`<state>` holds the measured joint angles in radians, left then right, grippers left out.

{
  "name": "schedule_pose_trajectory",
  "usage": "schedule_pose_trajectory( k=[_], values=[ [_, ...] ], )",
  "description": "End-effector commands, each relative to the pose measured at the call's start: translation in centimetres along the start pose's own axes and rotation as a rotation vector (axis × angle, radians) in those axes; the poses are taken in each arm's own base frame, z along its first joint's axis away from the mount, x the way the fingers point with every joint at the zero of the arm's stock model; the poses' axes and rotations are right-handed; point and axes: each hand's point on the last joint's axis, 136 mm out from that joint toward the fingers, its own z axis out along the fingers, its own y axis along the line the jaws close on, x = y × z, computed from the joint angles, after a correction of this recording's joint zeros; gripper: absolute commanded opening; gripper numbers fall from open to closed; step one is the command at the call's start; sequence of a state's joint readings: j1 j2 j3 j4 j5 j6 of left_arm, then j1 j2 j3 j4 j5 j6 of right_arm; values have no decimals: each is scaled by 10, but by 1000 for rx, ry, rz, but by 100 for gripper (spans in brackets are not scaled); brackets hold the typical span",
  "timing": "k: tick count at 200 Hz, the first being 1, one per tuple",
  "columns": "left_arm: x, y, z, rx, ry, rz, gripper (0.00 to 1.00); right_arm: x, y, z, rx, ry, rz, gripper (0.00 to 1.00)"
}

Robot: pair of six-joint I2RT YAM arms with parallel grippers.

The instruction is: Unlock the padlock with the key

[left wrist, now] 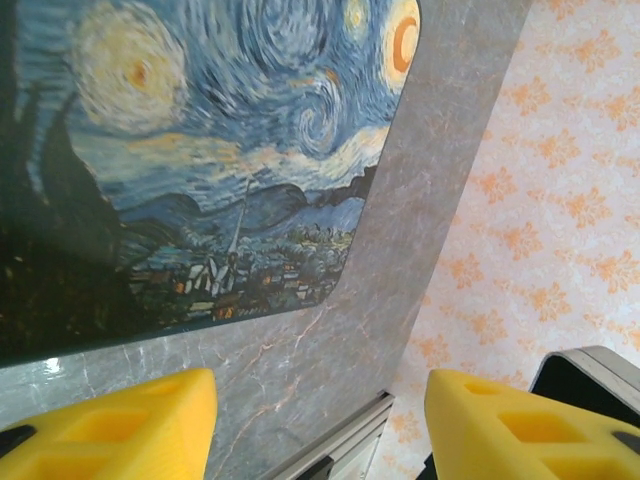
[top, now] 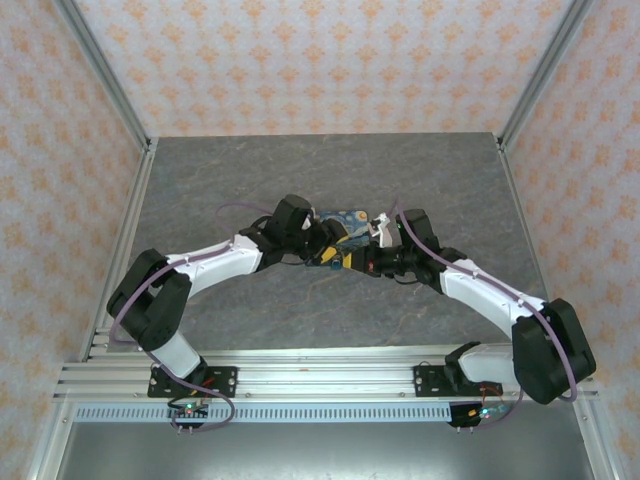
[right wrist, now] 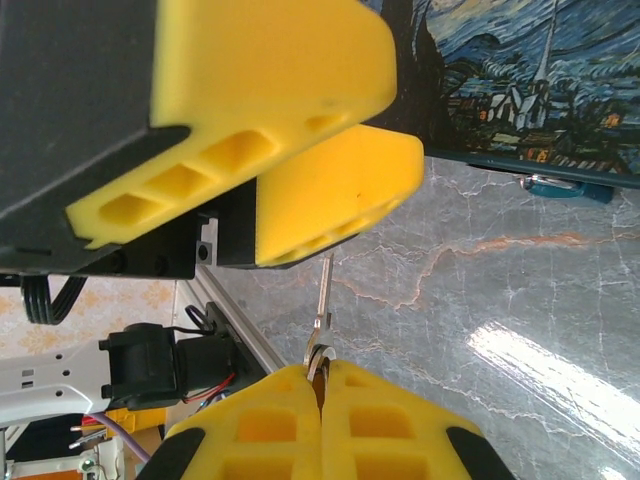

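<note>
My right gripper (right wrist: 322, 372) (top: 363, 258) is shut on the bow of a thin silver key (right wrist: 324, 300). The key's blade points away from the gripper, toward the yellow fingers (right wrist: 335, 195) of the left gripper just beyond its tip. My left gripper (left wrist: 320, 405) (top: 334, 252) hovers over the grey table near the picture mat (left wrist: 200, 150). Its jaws stand well apart with nothing between them. A small blue and silver object (right wrist: 568, 187) lies at the mat's edge. I cannot tell whether it is the padlock.
The Starry Night mat (top: 345, 218) lies at the table's middle, just behind both grippers. Aluminium rails (top: 330, 380) run along the near edge, and patterned walls (top: 320, 60) close in the back and sides. A metal frame edge (left wrist: 340, 440) lies beyond the left fingers.
</note>
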<state>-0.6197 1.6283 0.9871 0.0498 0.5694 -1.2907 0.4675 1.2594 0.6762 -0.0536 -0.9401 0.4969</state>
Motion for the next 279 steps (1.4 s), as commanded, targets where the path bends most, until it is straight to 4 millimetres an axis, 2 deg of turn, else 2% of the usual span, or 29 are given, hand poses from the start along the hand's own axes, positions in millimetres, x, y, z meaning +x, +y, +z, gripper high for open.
schedule_pose_trajectory(
  k=[1, 40, 81, 181, 279],
  values=[
    [3, -17, 1, 48, 10, 15, 53, -5, -1, 0, -15, -22, -25, 0],
    [9, -14, 4, 40, 17, 21, 42, -6, -5, -1, -11, -32, -16, 0],
    [12, -12, 7, 38, 22, 25, 36, -10, -7, -2, -18, -58, -4, 0],
    [13, -6, 17, 21, 30, 23, 33, -13, -8, 0, -32, -72, 8, 0],
    [15, -10, 17, 17, 27, 30, 5, -15, -14, 0, -29, -86, 17, 0]
  ],
)
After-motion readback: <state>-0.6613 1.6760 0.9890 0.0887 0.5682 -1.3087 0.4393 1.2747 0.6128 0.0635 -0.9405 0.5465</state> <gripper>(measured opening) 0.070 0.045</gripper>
